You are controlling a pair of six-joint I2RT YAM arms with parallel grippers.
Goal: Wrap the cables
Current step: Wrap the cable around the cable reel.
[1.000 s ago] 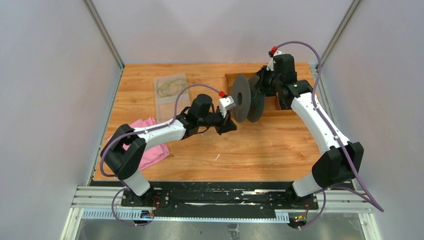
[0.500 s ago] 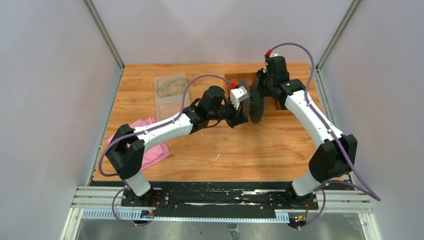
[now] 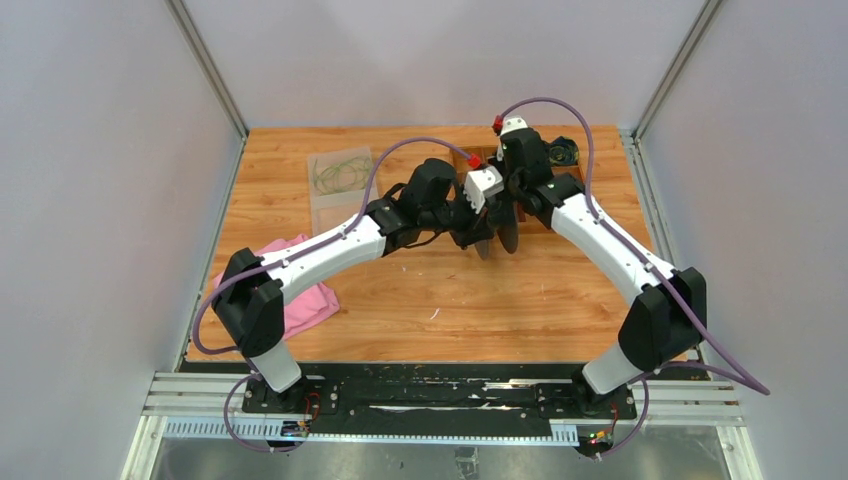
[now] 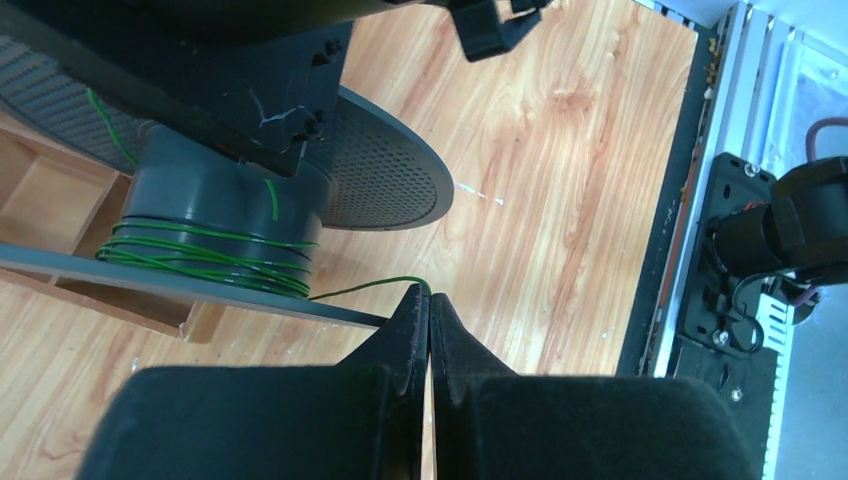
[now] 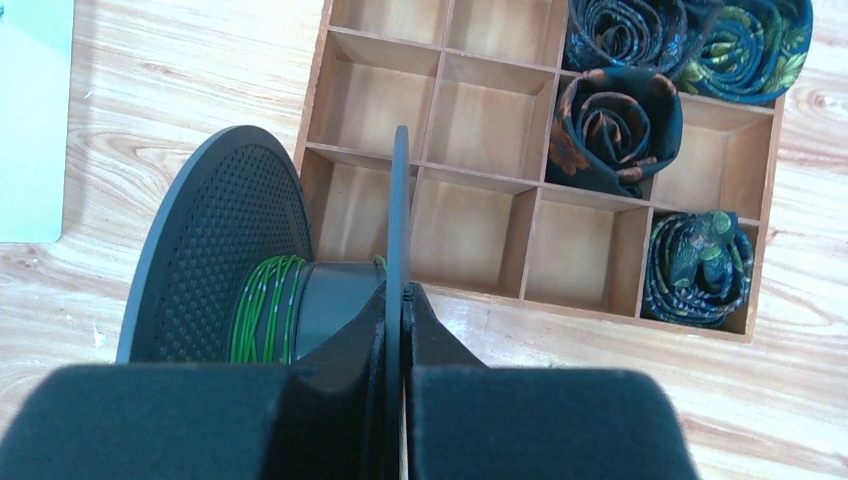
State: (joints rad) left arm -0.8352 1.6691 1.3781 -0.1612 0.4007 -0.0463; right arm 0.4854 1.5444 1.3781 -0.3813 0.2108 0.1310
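Spool (image 5: 215, 250) was clamped edge-on by one flange between the closed fingers of the right gripper (image 5: 402, 300). Green cable (image 4: 210, 245) lay wound in several turns round its hub; a free strand ran to the left gripper (image 4: 428, 305), whose tips were pinched shut on it.

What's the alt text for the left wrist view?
The left gripper, jaws shut, pinches a thin green wire that runs to a black plastic spool with perforated round flanges, where several green turns wrap its grey hub. Light wooden table lies beneath.
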